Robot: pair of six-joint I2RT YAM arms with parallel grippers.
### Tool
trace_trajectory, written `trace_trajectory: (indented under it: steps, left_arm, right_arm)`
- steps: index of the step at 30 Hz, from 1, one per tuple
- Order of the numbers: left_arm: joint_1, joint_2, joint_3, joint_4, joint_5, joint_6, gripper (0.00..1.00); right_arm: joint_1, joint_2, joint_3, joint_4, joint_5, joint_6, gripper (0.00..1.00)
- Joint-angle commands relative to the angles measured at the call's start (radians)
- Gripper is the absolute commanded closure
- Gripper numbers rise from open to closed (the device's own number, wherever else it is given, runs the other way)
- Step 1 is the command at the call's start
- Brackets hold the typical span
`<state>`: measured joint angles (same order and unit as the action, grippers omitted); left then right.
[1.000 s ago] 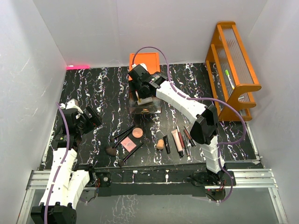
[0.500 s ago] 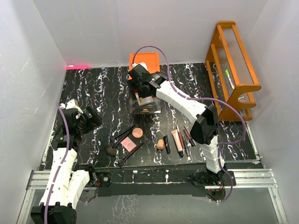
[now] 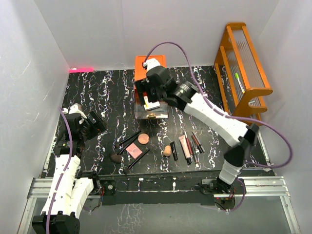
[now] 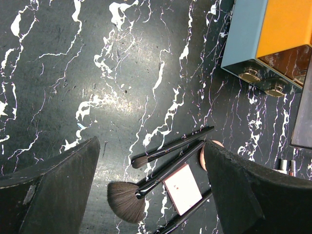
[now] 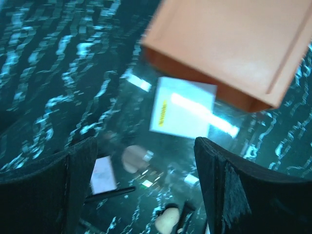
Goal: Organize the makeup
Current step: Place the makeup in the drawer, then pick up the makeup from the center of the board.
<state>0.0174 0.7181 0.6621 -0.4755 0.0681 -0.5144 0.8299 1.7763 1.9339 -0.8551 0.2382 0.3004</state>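
The makeup lies on the black marbled table. In the top view I see black brushes (image 3: 129,139), a round tan compact (image 3: 143,138), a pink palette (image 3: 135,150), a beige sponge (image 3: 167,151), a dark tube (image 3: 174,150) and a pink tube (image 3: 185,146). A pale-yellow palette (image 3: 151,104) lies in the pulled-out clear drawer (image 3: 152,113). My right gripper (image 3: 152,93) hovers open and empty above that drawer; its view shows the palette (image 5: 183,107) below. My left gripper (image 3: 93,124) is open and empty, left of the brushes (image 4: 170,146), fan brush (image 4: 126,200) and pink palette (image 4: 183,189).
The orange drawer chest (image 3: 150,63) stands at the back middle, also in the left wrist view (image 4: 285,24). The orange wooden rack (image 3: 243,68) stands at the right wall. Thin pencils (image 3: 196,143) lie right of the pink tube. White walls enclose the table.
My right arm has swung its elbow out to the right and the gripper has risen and shifted slightly left and back over the chest. The left arm and the makeup have not moved.
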Motion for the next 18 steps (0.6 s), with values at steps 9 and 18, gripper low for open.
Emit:
trace_trajectory:
  steps: [9,18]
  left_arm:
    - [-0.004,-0.028,0.037,-0.021,-0.030,-0.005,0.13]
    - [-0.004,-0.102,0.052,-0.055,-0.123,-0.022,0.13]
  right_arm:
    - [0.416,-0.238,-0.523,0.377,0.014,-0.027,0.15]
    - [0.434,-0.121,-0.675,0.447,0.013,0.028,0.14]
